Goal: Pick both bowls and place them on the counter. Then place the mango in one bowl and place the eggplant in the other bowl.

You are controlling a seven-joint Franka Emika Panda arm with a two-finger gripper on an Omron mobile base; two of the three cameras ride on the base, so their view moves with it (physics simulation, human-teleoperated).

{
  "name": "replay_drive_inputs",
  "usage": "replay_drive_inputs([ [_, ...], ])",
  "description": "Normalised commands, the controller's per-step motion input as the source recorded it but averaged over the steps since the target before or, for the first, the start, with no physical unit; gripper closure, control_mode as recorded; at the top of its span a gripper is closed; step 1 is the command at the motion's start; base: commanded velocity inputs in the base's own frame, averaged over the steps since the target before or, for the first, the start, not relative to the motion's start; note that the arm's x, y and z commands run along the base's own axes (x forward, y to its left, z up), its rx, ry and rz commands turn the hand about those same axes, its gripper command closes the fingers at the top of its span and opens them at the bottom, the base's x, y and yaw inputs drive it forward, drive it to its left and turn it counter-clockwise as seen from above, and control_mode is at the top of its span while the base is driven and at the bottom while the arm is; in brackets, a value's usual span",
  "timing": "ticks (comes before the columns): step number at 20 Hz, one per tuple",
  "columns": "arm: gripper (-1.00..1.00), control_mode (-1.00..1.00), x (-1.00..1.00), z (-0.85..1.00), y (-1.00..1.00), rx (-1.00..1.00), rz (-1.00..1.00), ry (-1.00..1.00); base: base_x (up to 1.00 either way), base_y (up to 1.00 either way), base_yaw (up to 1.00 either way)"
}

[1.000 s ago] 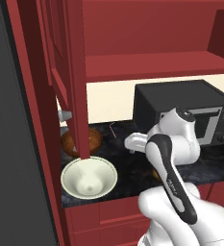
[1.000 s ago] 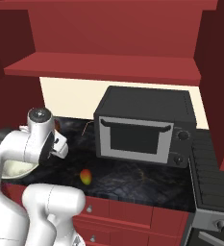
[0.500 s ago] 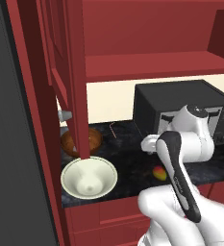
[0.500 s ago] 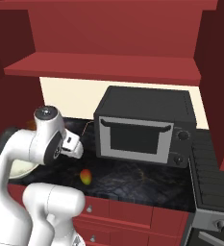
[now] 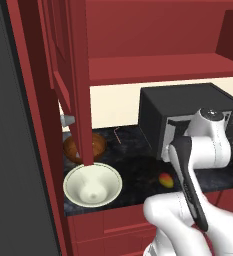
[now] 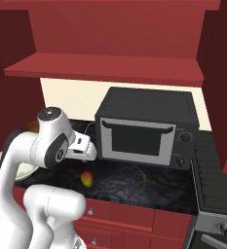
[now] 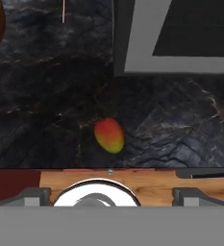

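Nearest you, the cream bowl [image 5: 92,184] sits at the desk's [image 6: 134,182] front left edge; your pincer [image 7: 111,194] hangs with its jaws wide apart, empty, above the mango [image 7: 109,135]. Farther left sits the brown bowl [image 5: 84,146], behind the cream bowl.

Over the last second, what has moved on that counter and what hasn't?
Only the arm moved: it swung right, away from the cream bowl, carrying its open, empty claw over the mango. Nothing was grabbed or released. The mango, the cream bowl, the brown bowl and the black oven stayed put on the counter.
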Motion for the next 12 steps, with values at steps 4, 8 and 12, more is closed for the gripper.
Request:
replay_drive_inputs([
  [4, -1.00, -1.00, -0.02, -0.16, -0.25, -0.17, 0.02, 0.00, 0.00, 0.00, 0.00],
  [8, -1.00, -1.00, 0.03, -0.17, -0.03, -0.01, 0.01, 0.00, 0.00, 0.00, 0.00],
  [12, -1.00, -1.00, 0.05, -0.12, 0.00, 0.02, 0.02, 0.03, 0.00, 0.00, 0.00],
])
